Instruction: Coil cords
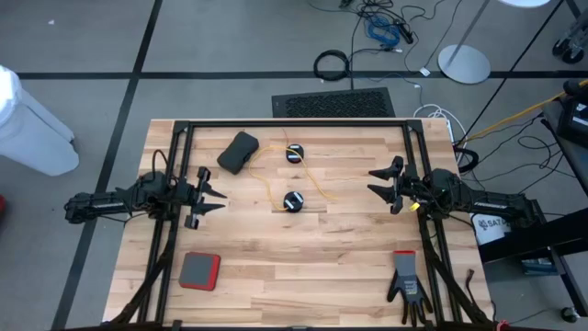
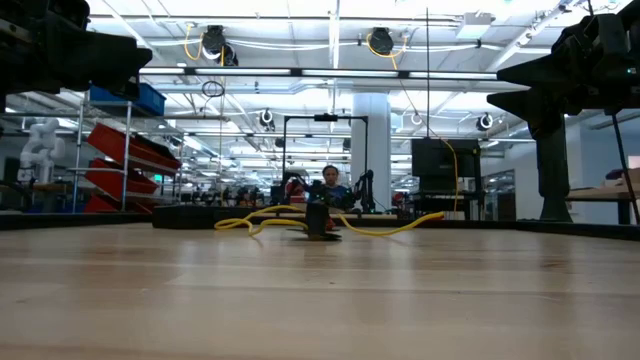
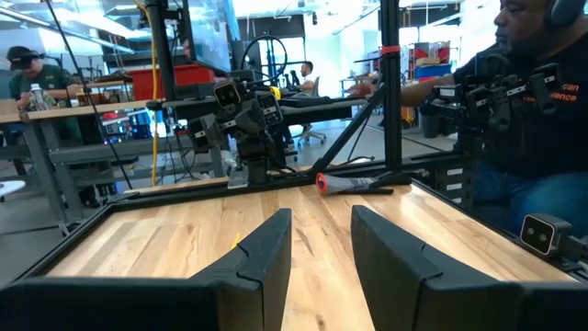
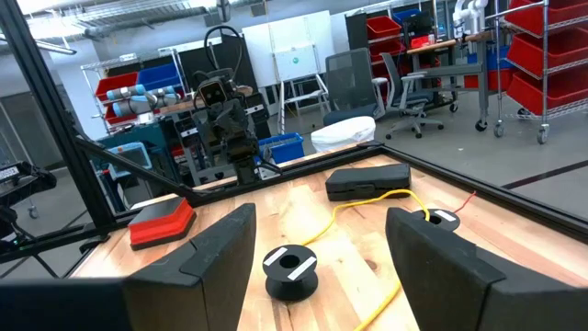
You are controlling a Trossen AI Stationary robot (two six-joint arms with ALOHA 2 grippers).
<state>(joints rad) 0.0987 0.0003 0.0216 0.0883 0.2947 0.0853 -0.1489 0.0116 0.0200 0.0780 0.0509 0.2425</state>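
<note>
Two reels (image 1: 294, 200) mid-table, well clear; left gripper (image 1: 217, 196) part-open, right gripper (image 1: 378, 181) part-open too.

yellow cord (image 1: 268, 195) too thin to trace fully

Grey floor (image 1: 83, 46) crossed by dark lines; beyond, a workshop hall with red bins on shelves (image 2: 120, 150) (ceiling strip lights overhead) and office chairs (image 4: 409, 87).
</note>
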